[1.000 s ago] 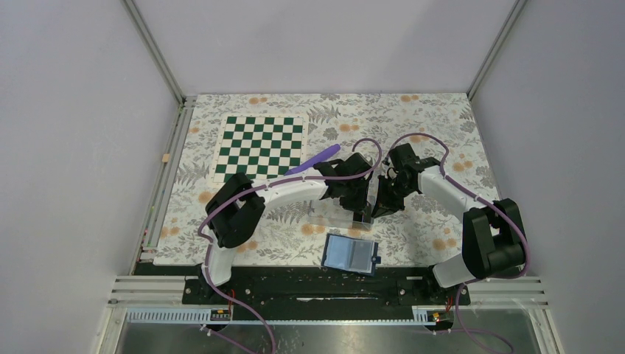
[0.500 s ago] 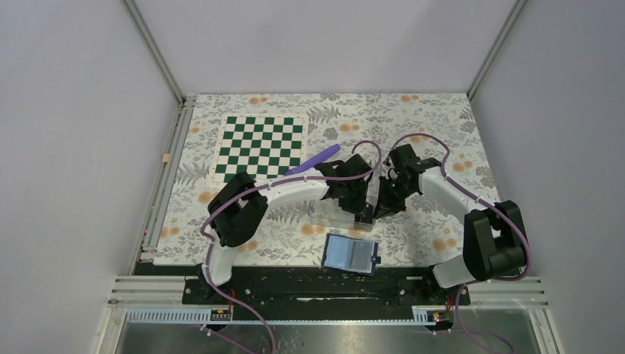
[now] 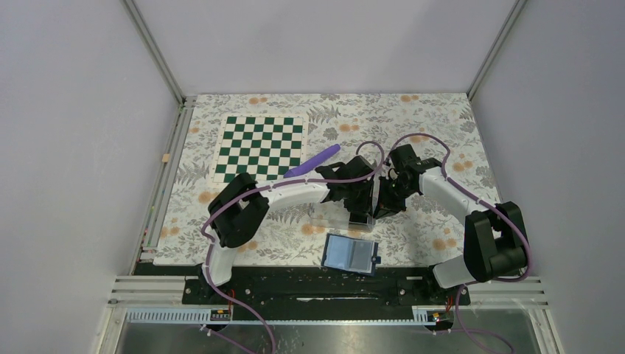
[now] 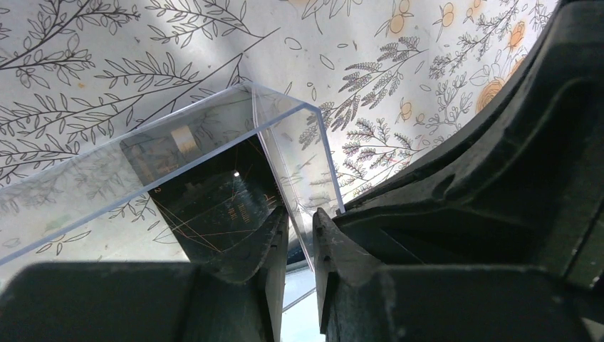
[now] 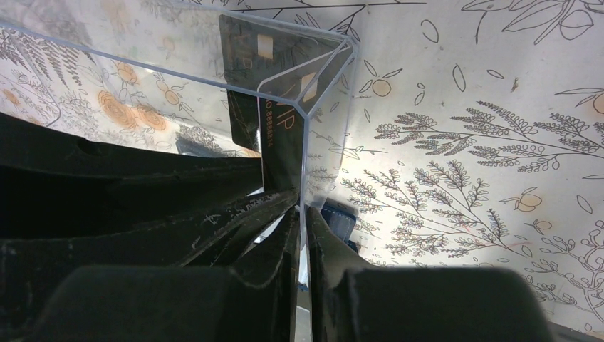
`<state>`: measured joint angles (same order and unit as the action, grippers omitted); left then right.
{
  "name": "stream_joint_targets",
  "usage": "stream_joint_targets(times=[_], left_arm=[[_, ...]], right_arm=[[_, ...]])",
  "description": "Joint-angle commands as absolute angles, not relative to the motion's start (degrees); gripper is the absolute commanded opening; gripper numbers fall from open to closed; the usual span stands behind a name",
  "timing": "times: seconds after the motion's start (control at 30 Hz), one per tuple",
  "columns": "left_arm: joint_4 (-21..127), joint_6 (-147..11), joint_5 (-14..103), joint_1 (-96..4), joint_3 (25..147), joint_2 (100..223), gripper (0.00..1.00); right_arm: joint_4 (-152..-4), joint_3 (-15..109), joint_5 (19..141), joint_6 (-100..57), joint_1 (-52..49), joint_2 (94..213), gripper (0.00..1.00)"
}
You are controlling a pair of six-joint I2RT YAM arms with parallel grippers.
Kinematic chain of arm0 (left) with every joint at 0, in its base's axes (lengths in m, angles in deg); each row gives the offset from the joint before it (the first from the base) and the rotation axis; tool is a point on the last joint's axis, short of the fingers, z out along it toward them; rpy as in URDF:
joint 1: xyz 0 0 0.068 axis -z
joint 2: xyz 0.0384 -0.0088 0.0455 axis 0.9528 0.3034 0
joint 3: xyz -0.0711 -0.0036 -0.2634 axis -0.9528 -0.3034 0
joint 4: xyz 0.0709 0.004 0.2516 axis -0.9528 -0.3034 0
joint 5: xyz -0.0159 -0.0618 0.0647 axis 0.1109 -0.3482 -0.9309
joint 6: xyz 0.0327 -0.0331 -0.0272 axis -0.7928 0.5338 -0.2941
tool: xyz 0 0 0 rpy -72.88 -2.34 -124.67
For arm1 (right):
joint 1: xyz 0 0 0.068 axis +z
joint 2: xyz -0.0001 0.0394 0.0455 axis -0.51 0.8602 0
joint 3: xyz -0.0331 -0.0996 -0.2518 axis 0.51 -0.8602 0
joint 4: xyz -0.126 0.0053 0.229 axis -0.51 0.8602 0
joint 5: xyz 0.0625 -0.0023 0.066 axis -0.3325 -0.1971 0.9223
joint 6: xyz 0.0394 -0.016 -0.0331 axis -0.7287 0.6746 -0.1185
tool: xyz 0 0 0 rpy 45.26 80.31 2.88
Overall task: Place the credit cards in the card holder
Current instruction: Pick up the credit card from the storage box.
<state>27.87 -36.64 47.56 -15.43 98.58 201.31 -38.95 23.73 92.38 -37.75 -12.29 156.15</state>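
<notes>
Scarcely moved, left fingers (image 4: 335, 251) stand part open around and right fingers (image 5: 283, 246) pinch the clear tray (image 4: 288, 139); black card (image 5: 281, 135) reads "IP".

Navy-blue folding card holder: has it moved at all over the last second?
No. The open navy-blue folding card holder sits at the same spot and angle against the black base rail, just below the clear plastic tray.

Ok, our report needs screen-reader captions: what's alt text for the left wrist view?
The left gripper has its fingers part open around a wall of the clear tray; a dark card sits inside, floral table cover behind.
</notes>
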Motion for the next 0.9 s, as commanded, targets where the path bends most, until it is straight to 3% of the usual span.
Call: stream_joint_targets(times=[0.0,0.2,0.33,0.67,0.87], left_arm=[[29.3,-36.7,48.1,-14.9,99.5,199.9,0.2],[23.9,-38.6,44.3,-14.8,101.1,200.3,0.17],[24.0,-38.8,43.9,-15.0,101.0,199.9,0.0],[30.7,-36.9,46.1,-16.4,95.1,194.7,0.0],[35.8,-34.9,46.1,-18.6,89.0,187.2,0.0]], right_arm=[[-38.1,25.7,93.2,-36.8,-12.1,154.4,0.13],[-37.8,25.6,92.8,-36.4,-12.1,154.2,0.13],[-37.4,26.0,92.7,-36.3,-12.1,154.3,0.13],[-36.4,27.2,92.2,-35.8,-12.2,152.9,0.15],[-36.2,28.2,92.2,-36.0,-12.2,150.6,0.29]])
